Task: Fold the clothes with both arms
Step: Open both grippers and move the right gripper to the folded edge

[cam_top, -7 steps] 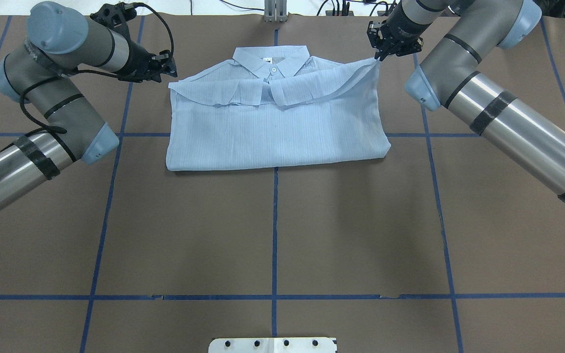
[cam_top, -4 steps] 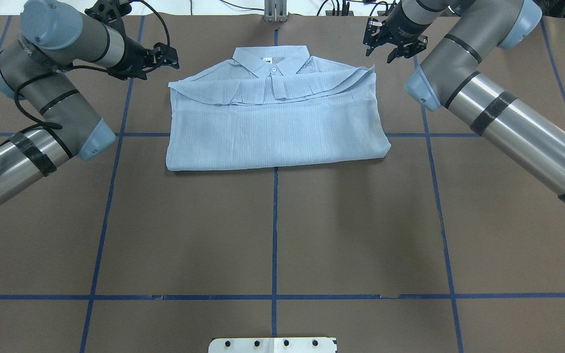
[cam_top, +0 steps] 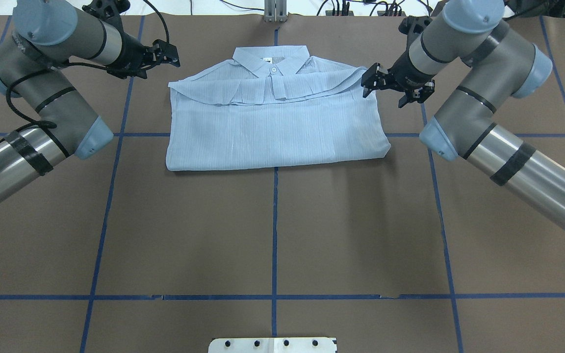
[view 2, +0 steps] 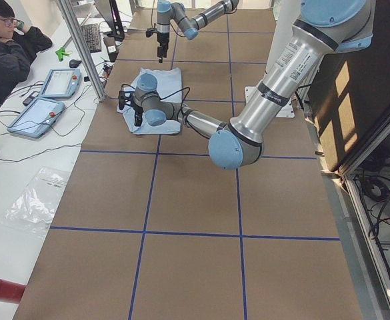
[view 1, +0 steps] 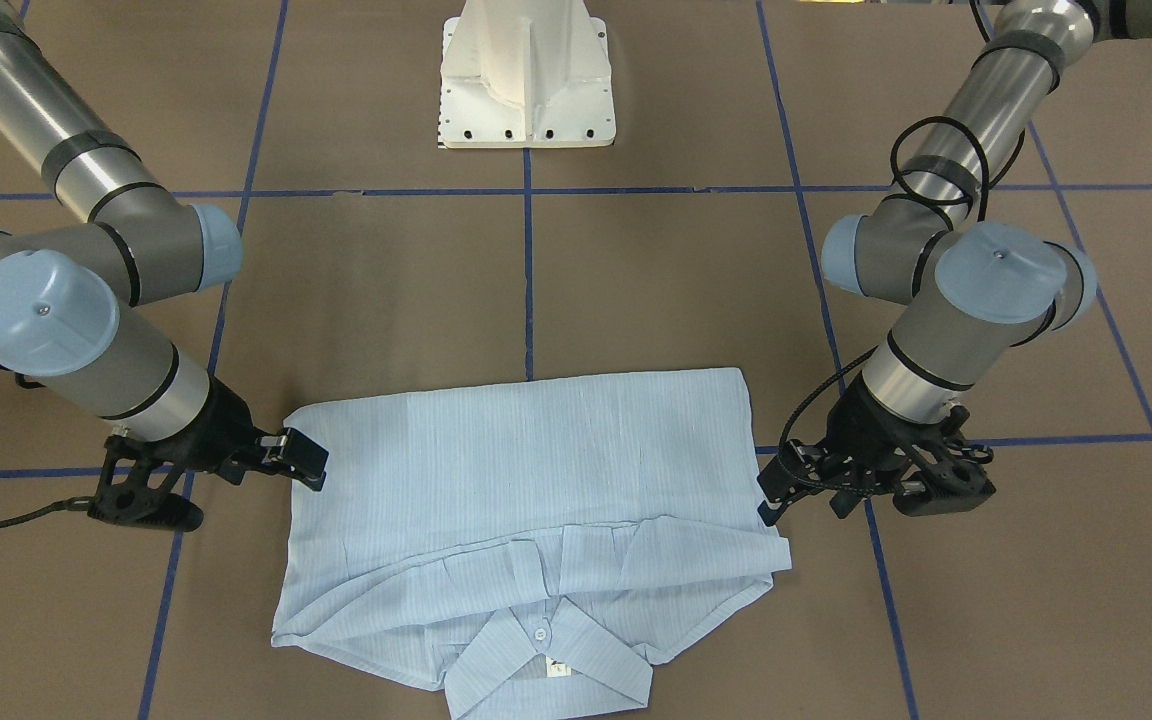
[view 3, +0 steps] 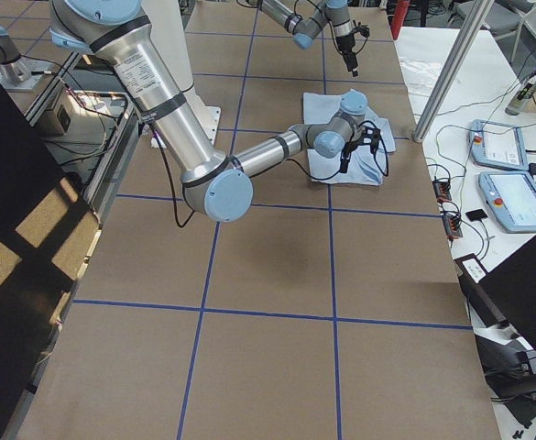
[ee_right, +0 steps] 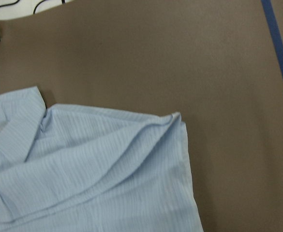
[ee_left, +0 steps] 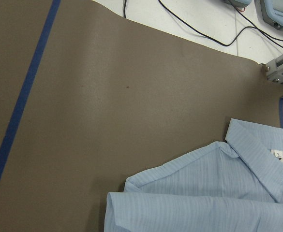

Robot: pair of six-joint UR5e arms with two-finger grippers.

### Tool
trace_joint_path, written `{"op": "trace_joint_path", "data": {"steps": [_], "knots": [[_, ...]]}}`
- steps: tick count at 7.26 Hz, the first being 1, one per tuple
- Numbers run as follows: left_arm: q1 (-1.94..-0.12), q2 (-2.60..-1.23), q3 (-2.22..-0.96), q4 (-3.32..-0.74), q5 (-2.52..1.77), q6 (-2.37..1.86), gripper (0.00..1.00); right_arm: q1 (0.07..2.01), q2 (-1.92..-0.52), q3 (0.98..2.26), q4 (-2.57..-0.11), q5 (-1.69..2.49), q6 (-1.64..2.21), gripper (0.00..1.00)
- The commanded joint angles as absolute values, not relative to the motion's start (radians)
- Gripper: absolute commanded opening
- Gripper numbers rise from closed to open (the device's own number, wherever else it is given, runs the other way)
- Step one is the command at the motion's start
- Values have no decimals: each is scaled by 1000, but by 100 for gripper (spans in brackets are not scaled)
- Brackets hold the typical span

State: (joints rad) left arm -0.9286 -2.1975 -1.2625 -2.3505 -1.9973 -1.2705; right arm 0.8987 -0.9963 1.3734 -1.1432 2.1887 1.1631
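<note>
The clothes, a light blue striped shirt [cam_top: 275, 122] [view 1: 526, 470], lie folded into a flat rectangle with the collar on the far side. Both sleeves are folded across below the collar. My left gripper [cam_top: 168, 54] [view 1: 771, 492] hovers open and empty just off the shirt's far left corner. My right gripper [cam_top: 368, 81] [view 1: 304, 460] stands open and empty against the shirt's right edge, near the shoulder. The left wrist view shows mostly bare table, with the shirt's collar and folded shoulder at the lower right. In the right wrist view the shoulder fold [ee_right: 93, 169] fills the lower left, and no fingers show.
The brown table cover carries a grid of blue tape lines [cam_top: 275, 296]. The white pedestal base [view 1: 526, 80] stands at the near edge. A metal post [cam_top: 275, 12] and cables lie beyond the far edge. A person [view 2: 8, 47] sits at a side bench with tablets [view 2: 55, 83].
My right gripper let go of the shirt's right shoulder corner, which dropped flat. That gripper then swung down beside the shirt's right edge. My left gripper pulled back slightly from the shirt.
</note>
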Motion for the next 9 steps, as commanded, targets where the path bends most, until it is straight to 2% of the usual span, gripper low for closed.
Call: {"op": "trace_joint_path", "data": {"steps": [1, 2, 4, 6, 8, 9], "knots": [[-928, -2195, -1276, -2349, -1999, -1272, 98, 845, -1061, 1393, -1143, 2186, 1166, 98], [-928, -2195, -1276, -2350, -1999, -1272, 98, 830, -1066, 1385, -1144, 2181, 1161, 98], [-928, -2195, -1276, -2350, -1999, -1272, 98, 821, -1066, 1370, -1146, 2183, 1149, 88], [-928, -2192, -1275, -2350, -1999, -1270, 98, 818, -1068, 1370, -1140, 2189, 1147, 64], [-928, -2189, -1275, -2350, -1997, -1272, 98, 821, -1063, 1376, -1137, 2192, 1147, 22], [-928, -2187, -1275, -2350, -1997, -1270, 98, 830, -1063, 1379, -1135, 2203, 1147, 12]]}}
